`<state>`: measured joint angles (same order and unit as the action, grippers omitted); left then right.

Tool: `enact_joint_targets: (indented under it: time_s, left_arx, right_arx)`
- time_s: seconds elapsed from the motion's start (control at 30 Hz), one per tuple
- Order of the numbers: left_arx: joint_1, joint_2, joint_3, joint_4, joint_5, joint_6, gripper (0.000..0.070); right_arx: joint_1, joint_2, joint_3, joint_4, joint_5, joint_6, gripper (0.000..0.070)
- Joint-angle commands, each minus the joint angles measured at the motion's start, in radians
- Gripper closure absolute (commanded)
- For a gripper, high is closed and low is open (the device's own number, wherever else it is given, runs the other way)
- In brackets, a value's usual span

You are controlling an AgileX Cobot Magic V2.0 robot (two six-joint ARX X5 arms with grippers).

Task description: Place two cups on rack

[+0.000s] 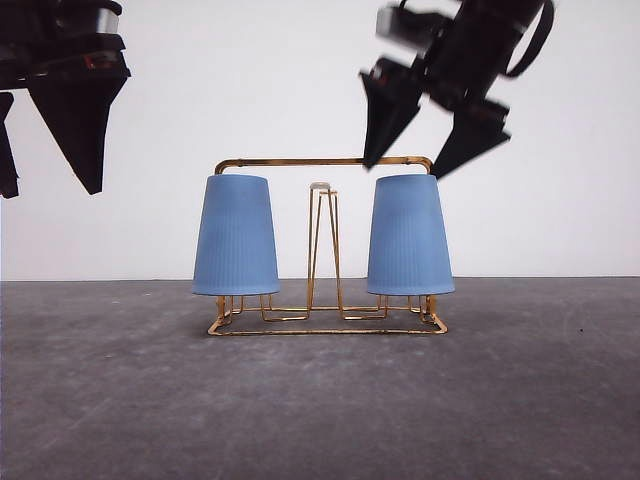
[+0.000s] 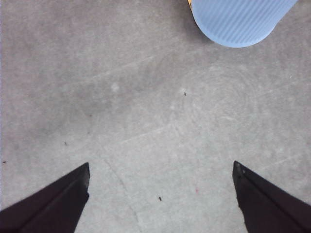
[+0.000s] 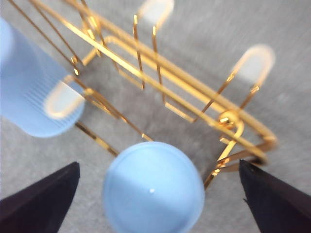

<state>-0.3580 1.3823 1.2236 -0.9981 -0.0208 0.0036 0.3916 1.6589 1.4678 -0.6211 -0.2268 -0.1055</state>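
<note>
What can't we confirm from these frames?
- Pegs under both cups: hidden by the cup walls in the front view, so seating is not checkable.
- Left gripper: cut off by the front view's edge there; the left wrist view shows its jaws spread.
- Rack: motion-blurred in the right wrist view, so wire contact with the cups is unclear.
- Right gripper: blurred in the front view.

Two light-blue, finely ribbed tapered plastic cups sit upside down on the gold thin-wire rack (image 1: pixel 325 322), one (image 1: pixel 235 236) over its left end peg, the other (image 1: pixel 409 236) over its right. Between them the white-tipped middle peg (image 1: pixel 321 187) stands bare.
</note>
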Motion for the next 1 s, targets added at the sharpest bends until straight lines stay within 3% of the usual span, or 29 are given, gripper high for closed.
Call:
enact_joint_targets:
  time_s: [0.0,0.27,0.43,0.67,0.97]
  left_arx:
    - [-0.005,0.01,0.016,0.006,0.003,0.005,0.0144]
    - [0.05,0.006,0.016,0.0,0.017,0.018,0.0144]
    - [0.157,-0.015,0.016,0.004,0.139,0.043,0.0144]
    - [0.288,-0.055,0.016,-0.001,0.157,0.048,0.0144]
    - [0.313,-0.095,0.016,0.004,0.156,0.048,0.0144]
  right_arx:
    - [0.003,-0.032,0.019,0.007,0.011,0.002,0.0034]
    - [-0.018,-0.165,0.019,-0.086,0.031,0.003,0.0034]
    - [-0.061,-0.242,-0.019,-0.142,0.07,0.001,0.0034]
    - [-0.162,-0.404,-0.202,-0.128,0.107,0.016,0.0034]
    - [-0.273,-0.672,-0.481,-0.115,0.152,0.127,0.0034]
